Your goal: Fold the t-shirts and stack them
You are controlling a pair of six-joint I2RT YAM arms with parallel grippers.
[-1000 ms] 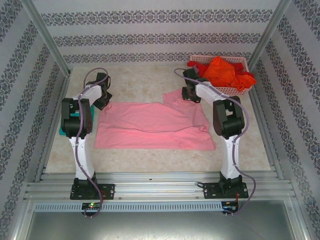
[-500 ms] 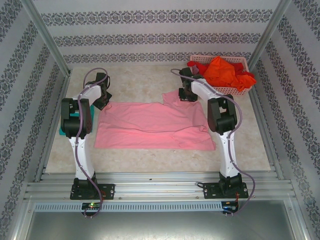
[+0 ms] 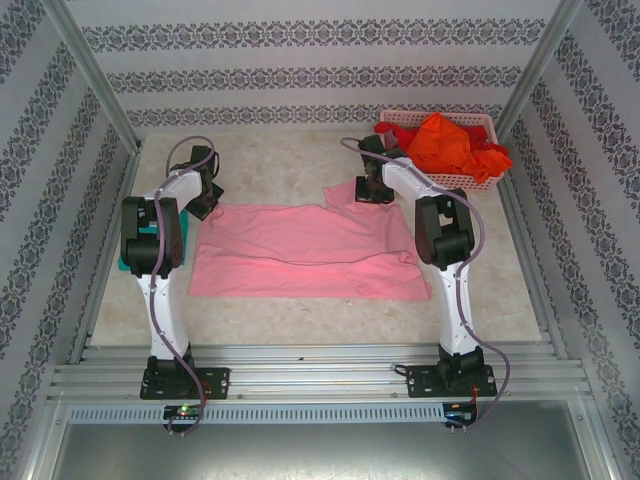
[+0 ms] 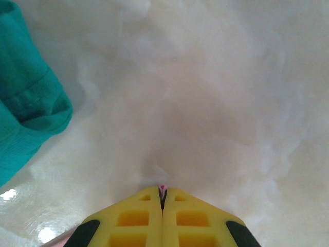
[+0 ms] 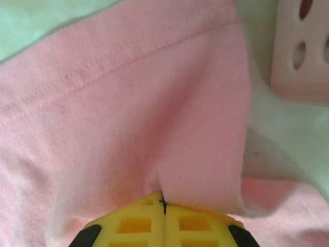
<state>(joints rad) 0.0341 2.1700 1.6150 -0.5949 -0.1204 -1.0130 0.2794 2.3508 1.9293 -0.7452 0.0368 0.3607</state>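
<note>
- Slippage is our main worry: the left pincer (image 4: 162, 191) seems to pinch only a sliver of pink at its very tips, so we judge that a lift could pull the cloth free on that side.
- If 1 corner drops, the pink t-shirt (image 3: 300, 250) would fold crooked and need spreading again.
- The right pincer (image 5: 163, 199) works just beside the basket (image 5: 303, 46), and a careless swing could catch its wall.
- Uneven pulling by the 2 arms could bunch the rumpled near-right corner further.
- Left pincer: clenched, tips together, with a thin bit of pink cloth between them, near the teal t-shirt (image 4: 25, 103).
- Right pincer: clenched on a raised pleat at the far-right part of the pink t-shirt.
- We see the pink t-shirt spread across the middle of the table (image 3: 300, 165), and the red and orange t-shirts (image 3: 445, 145) heaped in the basket at the far right corner.
</note>
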